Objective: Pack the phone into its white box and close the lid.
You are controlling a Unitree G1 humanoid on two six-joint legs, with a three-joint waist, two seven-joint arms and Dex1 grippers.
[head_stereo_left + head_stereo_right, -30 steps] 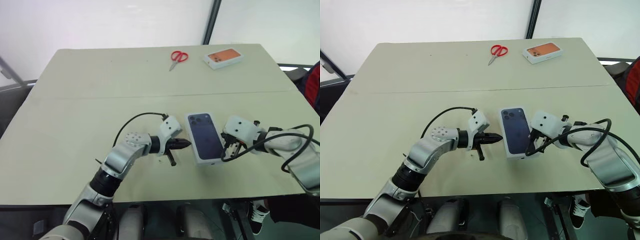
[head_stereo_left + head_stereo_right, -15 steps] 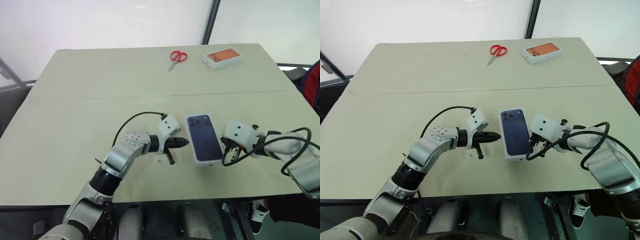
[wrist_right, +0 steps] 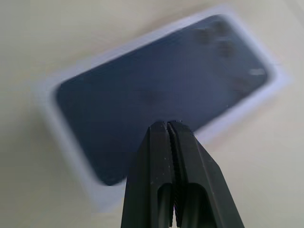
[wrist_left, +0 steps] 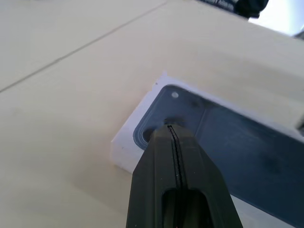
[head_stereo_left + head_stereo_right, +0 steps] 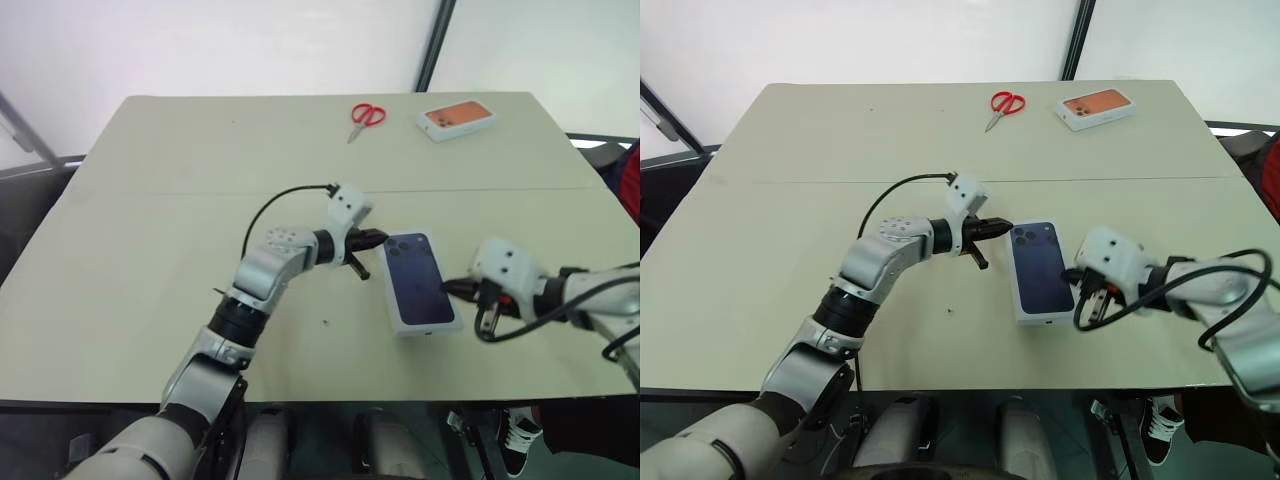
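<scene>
The lid (image 5: 418, 285) sits on the white box (image 5: 1044, 322), printed phone picture facing up, near the front edge of the table (image 5: 160, 180) and slightly right of centre. Only a sliver of white wall shows below the lid at the near end, so the box looks closed or almost closed. The phone can't be seen; presumably it is inside, but that can't be confirmed.

The left gripper (image 5: 378, 239) is clenched with nothing in it. Its tip is at the far-left corner of the lid, over the printed camera cluster. The left wrist view puts the tip right above that corner, but contact can't be confirmed. Pinched fingers make a stiff single point, a sensible way to press a corner down.

The right gripper (image 5: 452, 289) is also clenched and empty. It is moving above the lid's right long edge and points in at it, so it isn't acting as a side stop to keep the box from sliding during a push from the left.

The scissors (image 5: 364, 117) and orange-topped box (image 5: 457, 119) lie at the far edge, well apart and out of play.

The remaining step is probably seating the lid fully. The risk is that a corner press skews or tips the lid.
</scene>
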